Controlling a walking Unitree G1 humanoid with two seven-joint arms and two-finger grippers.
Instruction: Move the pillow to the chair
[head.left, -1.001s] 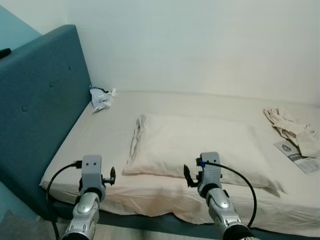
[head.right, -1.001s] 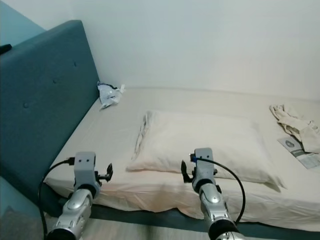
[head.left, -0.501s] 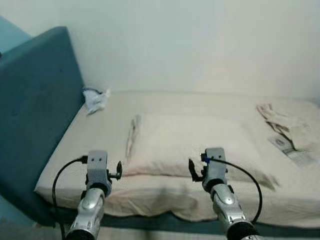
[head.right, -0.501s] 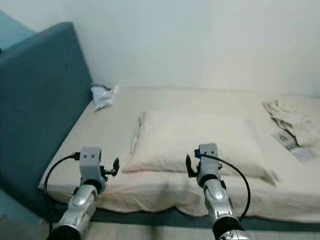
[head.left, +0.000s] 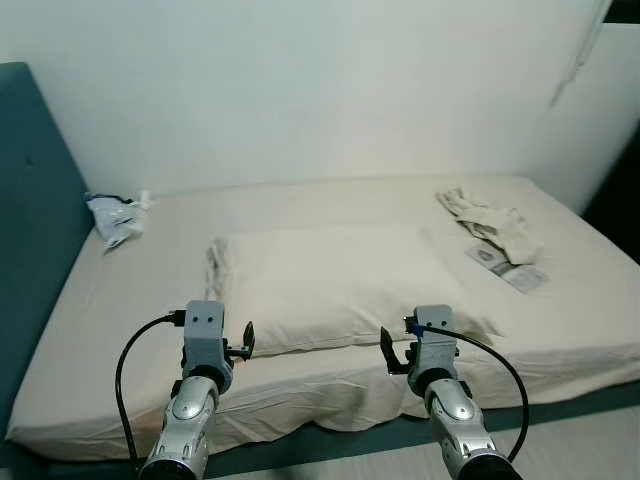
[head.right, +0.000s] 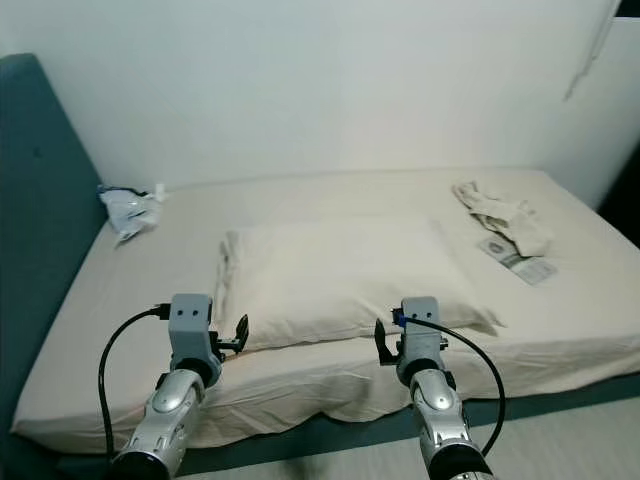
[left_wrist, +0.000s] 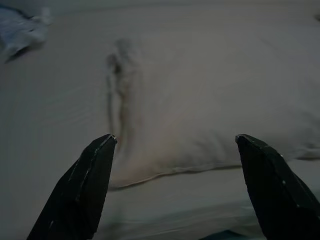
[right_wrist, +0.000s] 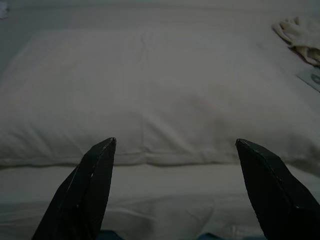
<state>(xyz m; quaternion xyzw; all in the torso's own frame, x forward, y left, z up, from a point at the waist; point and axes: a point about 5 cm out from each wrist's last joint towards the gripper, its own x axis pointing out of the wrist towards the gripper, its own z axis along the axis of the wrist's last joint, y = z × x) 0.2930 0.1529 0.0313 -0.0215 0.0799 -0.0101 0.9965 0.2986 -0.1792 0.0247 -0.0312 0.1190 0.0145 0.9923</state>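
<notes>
Two grippers hover at the near edge of the bed, both spread wide and empty. Left gripper faces the pillow's bunched left end; right gripper faces its long near seam. Lying flat mid-mattress, just beyond both, the pillow looks light, soft and floppy; pinching both near corners should keep it from sagging.
</notes>
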